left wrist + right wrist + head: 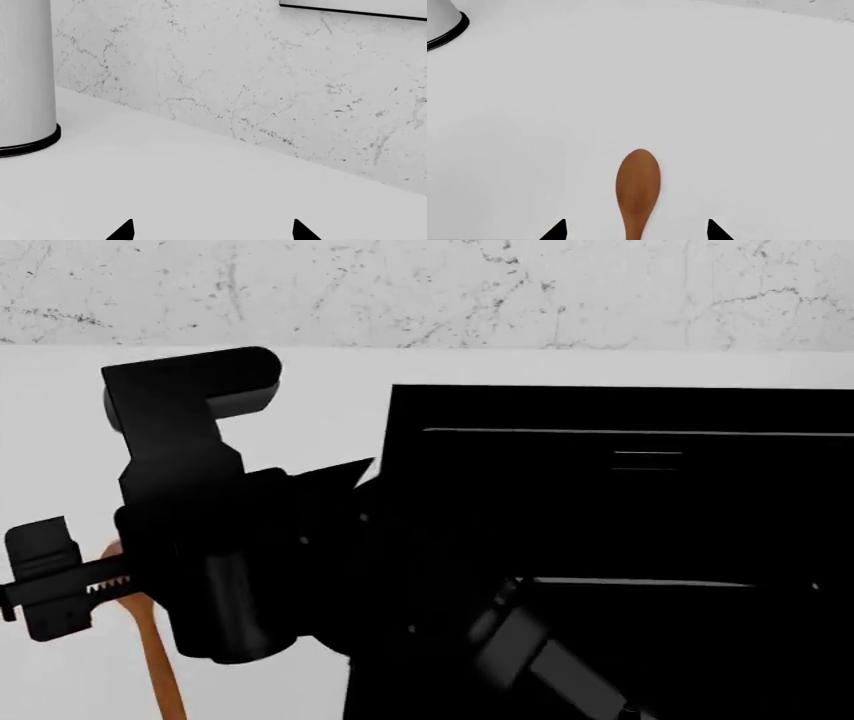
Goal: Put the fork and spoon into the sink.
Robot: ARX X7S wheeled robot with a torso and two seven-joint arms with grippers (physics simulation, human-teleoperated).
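Observation:
The spoon (637, 187), light orange-brown wood, lies flat on the white countertop. In the right wrist view its bowl points away and its neck runs between the tips of my right gripper (636, 231), which is open and not touching it. In the head view the spoon's handle (156, 665) and part of its bowl show at the lower left, under black arm links. The black sink (574, 410) fills the head view's right half. My left gripper (212, 231) is open over bare countertop, holding nothing. The fork is out of view.
A white cylindrical canister with a black base ring (23, 75) stands on the counter near the marble back wall (267, 75). The same canister's base (444, 25) shows beyond the spoon. Black arm links (227, 540) cover the counter left of the sink.

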